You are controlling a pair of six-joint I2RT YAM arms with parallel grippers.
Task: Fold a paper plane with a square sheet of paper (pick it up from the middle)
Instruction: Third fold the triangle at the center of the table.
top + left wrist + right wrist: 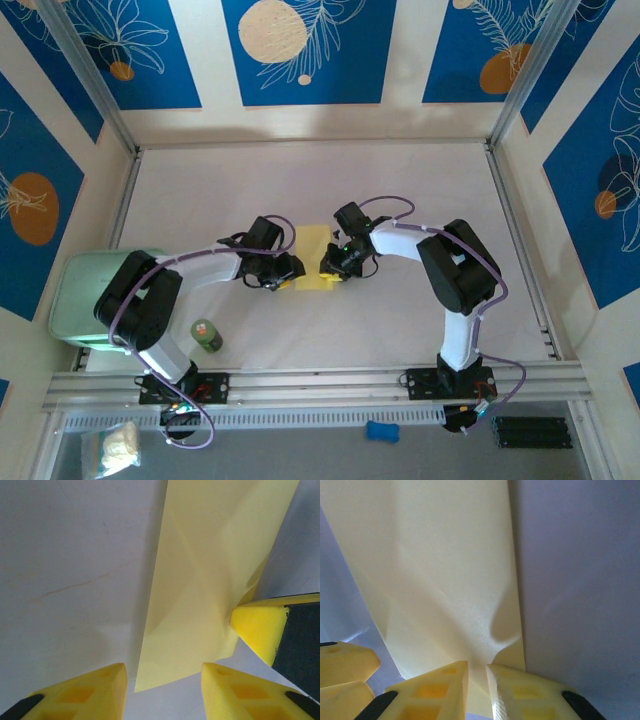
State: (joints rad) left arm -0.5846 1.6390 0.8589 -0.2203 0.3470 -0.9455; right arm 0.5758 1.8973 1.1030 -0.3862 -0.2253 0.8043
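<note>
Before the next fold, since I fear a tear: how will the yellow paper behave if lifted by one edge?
Probably floppy: the paper dimples beside the right gripper pinching it. Likely very light, so a push may slide it across the table. Its creases should stiffen it slightly.

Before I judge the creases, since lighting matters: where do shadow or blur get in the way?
Top external: evenly lit, but the paper is small in frame. Left wrist: creases faint, soft shadow along the paper's left edge. Right wrist: softer focus, dark dimple shadow low on the paper.
</note>
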